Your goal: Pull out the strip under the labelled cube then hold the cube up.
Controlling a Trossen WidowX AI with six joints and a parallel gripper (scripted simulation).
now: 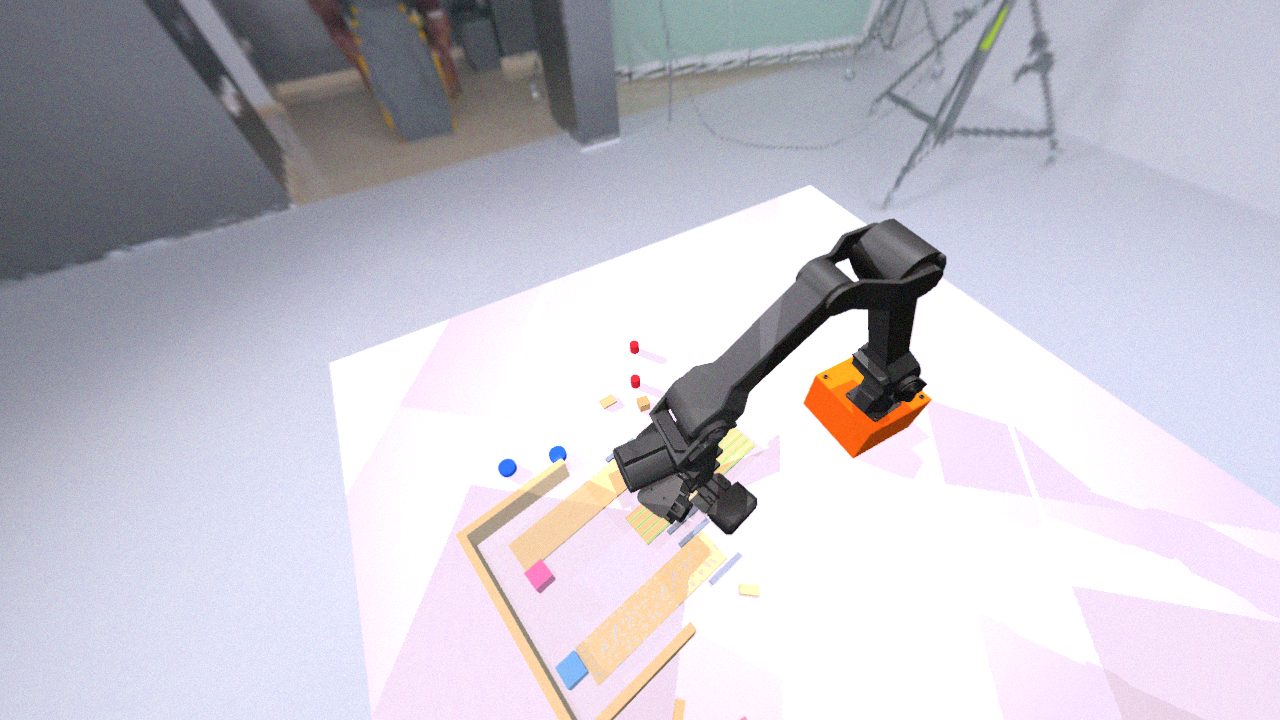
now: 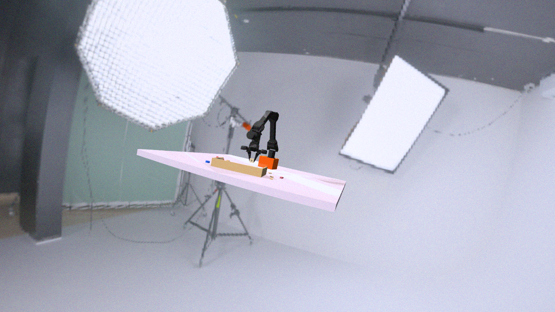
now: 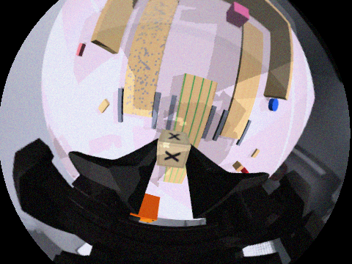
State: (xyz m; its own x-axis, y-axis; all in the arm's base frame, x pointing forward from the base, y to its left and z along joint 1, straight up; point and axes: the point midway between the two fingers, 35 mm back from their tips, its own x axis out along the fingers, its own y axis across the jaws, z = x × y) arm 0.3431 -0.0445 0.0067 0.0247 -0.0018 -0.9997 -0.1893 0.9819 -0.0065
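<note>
My gripper (image 1: 700, 510) (image 2: 253, 157) (image 3: 172, 144) is shut on the labelled cube (image 3: 172, 151), a tan cube with black X marks. The cube sits between the fingertips over the near end of the green-lined strip (image 1: 735, 445) (image 3: 196, 100). That strip lies lengthwise toward the arm's orange base (image 1: 863, 413) (image 2: 268, 162). In the top view the gripper body hides the cube. How high the cube is off the table I cannot tell.
A tan U-shaped wall (image 1: 487, 573) (image 2: 236, 167) (image 3: 113, 20) encloses a speckled strip (image 1: 644, 613) (image 3: 147, 64) with a blue cube (image 1: 571, 668), and a plain tan strip (image 1: 563, 519) with a pink cube (image 1: 538, 574) (image 3: 237, 14). Blue discs (image 1: 507, 466), red pegs (image 1: 634, 346) and small tan blocks (image 1: 748, 589) lie scattered around.
</note>
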